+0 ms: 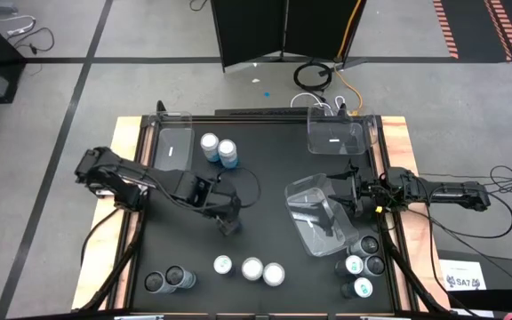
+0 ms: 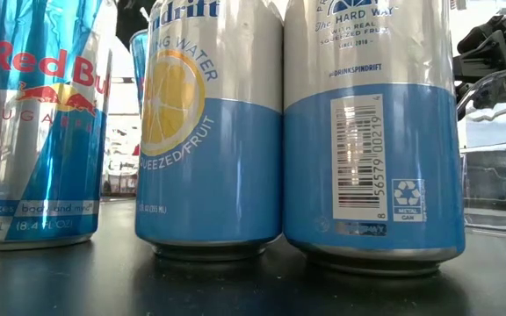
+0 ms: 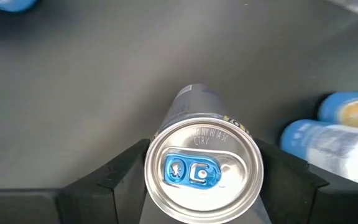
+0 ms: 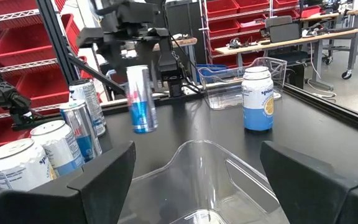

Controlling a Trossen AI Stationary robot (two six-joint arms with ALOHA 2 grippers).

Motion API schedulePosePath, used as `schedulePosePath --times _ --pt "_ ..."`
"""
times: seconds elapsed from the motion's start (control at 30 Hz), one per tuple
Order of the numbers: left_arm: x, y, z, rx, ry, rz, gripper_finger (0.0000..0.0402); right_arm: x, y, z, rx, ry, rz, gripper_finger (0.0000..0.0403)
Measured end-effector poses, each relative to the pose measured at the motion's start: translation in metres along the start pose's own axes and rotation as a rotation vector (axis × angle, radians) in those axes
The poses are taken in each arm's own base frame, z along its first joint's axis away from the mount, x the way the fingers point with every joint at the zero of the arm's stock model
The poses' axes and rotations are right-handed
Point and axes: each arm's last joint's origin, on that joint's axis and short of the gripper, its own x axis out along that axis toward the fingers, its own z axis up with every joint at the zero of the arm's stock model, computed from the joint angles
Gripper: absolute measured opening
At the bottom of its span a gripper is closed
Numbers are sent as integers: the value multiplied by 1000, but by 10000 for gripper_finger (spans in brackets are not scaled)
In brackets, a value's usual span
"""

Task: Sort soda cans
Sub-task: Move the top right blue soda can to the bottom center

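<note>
Right now my left end effector (image 1: 228, 220) grips a slim Red Bull can (image 3: 204, 171) by its sides, lifted above mid-desk (image 1: 265, 191). Any slip drops it; my right end effector (image 1: 352, 197) waits wide open at a clear bin (image 1: 314, 213)

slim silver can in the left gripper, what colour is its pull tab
Blue, on the slim silver can; clearest in the left wrist view.

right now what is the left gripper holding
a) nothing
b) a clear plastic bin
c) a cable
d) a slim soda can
d: the left gripper has its fingers on both sides of a slim soda can with a blue tab, and the right wrist view shows the same can hanging clear above the table.
</note>
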Motion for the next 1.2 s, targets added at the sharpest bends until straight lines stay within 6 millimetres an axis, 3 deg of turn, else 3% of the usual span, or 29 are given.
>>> schedulePosePath --times 0.33,0.73,1.2 --pt "10 -44 7 -62 -18 -58 254 0 0 0 0 -2 0 338" --pt "34 -86 -2 -119 63 22 254 0 0 0 0 -6 1 338" --pt "30 -93 -25 -213 109 68 254 0 0 1 0 -7 1 338"
